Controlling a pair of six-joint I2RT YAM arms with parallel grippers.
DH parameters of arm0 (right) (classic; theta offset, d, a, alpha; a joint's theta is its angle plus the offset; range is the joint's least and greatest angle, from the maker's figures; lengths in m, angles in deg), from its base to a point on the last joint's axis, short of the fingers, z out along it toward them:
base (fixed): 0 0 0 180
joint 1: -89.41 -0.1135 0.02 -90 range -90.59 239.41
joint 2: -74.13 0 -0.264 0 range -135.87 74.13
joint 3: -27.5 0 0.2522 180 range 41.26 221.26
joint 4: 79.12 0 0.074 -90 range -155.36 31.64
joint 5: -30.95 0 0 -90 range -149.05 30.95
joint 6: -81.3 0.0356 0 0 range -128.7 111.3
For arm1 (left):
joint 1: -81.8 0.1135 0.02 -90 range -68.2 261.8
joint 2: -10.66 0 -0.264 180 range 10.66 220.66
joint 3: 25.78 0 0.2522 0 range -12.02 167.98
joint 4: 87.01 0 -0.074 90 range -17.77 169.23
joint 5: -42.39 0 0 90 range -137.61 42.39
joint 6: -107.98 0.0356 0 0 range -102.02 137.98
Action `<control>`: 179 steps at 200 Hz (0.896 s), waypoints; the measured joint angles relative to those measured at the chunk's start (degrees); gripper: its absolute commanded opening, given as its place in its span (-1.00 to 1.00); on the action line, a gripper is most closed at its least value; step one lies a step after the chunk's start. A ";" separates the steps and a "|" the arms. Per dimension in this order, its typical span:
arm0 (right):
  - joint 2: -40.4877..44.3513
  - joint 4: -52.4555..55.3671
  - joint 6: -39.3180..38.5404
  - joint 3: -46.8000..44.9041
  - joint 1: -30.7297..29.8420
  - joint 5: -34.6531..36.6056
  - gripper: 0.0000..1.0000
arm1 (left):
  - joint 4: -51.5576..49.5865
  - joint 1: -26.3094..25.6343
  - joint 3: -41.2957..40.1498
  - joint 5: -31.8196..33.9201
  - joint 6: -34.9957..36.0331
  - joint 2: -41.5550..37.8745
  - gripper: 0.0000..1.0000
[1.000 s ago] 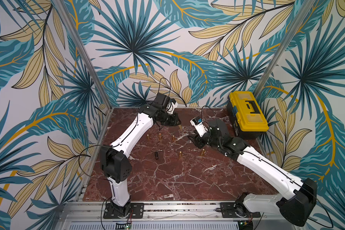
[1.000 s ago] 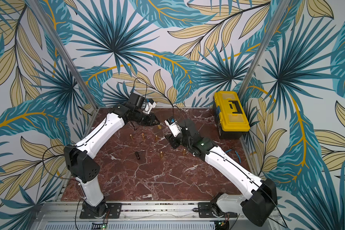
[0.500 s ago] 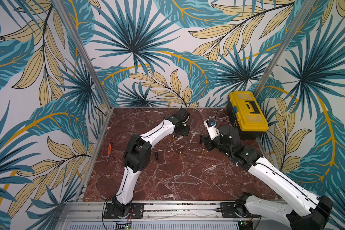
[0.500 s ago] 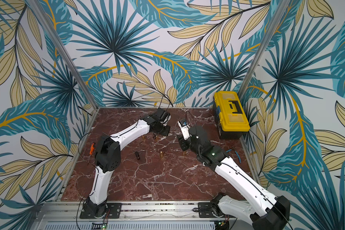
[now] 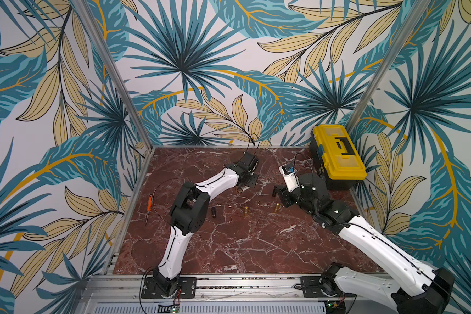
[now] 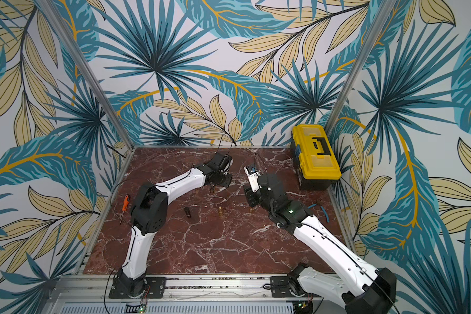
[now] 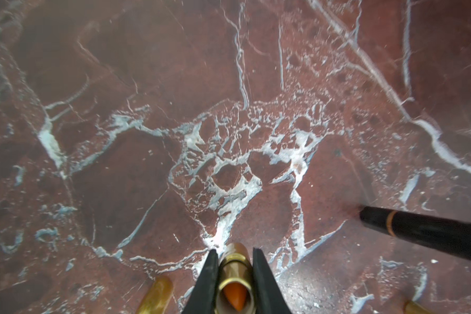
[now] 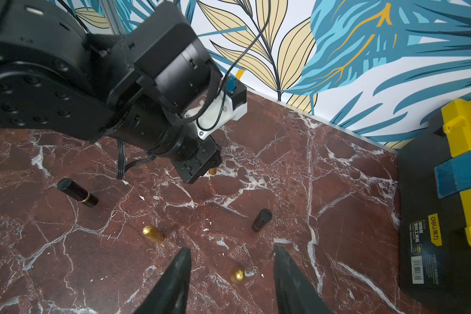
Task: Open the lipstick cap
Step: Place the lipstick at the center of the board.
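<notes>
The gold lipstick tube (image 7: 234, 271) stands upright in the left claw (image 7: 234, 251). It is clenched between the claw's two black fingers (image 7: 206, 280). Its orange tip (image 7: 235, 296) is bare inside the gold collar and points up toward the wrist. The tube is toward the back of the red-brown marble table (image 5: 242, 244), about mid-width. In the right wrist view its lower end shows just under the claw, close to the surface, but I cannot tell whether it touches.

The right claw (image 8: 232, 248) is released, its fingers spread wide and gripping nothing. It hangs well above the table, near the left claw and on that claw's right. A small gold rounded piece (image 8: 237, 275) lies on the marble below the spread fingers, clear of both. A second gold cylinder (image 8: 153, 233) lies nearby, on the side toward the left arm. A short black cap (image 8: 261, 220) stands on end between the two claws.

Farther out, a black lipstick tube with a gold band (image 8: 76, 191) stands upright beside the left arm's elbow. A black toolbox with a yellow lid (image 5: 337, 155) sits in the back right corner. An orange-handled screwdriver (image 5: 149, 202) lies near the table's left edge. A blue-handled tool (image 6: 322, 210) lies at the right edge, just beside the right arm.
</notes>
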 measured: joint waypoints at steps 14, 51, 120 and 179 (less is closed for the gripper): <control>0.00 0.00 0.00 0.00 0.00 0.00 0.01 | 0.55 0.00 -0.04 -0.02 0.11 0.70 -0.88; 0.00 0.02 0.00 0.00 0.00 -0.02 0.01 | 1.70 0.00 -0.74 0.07 0.42 1.79 -0.87; -0.07 0.02 0.00 0.00 0.00 -0.02 0.01 | 3.06 -0.85 -1.97 1.22 1.77 1.86 -0.78; -0.28 0.00 -0.02 0.00 0.00 -0.04 0.02 | 4.04 -1.11 -3.39 1.25 1.84 1.86 -0.26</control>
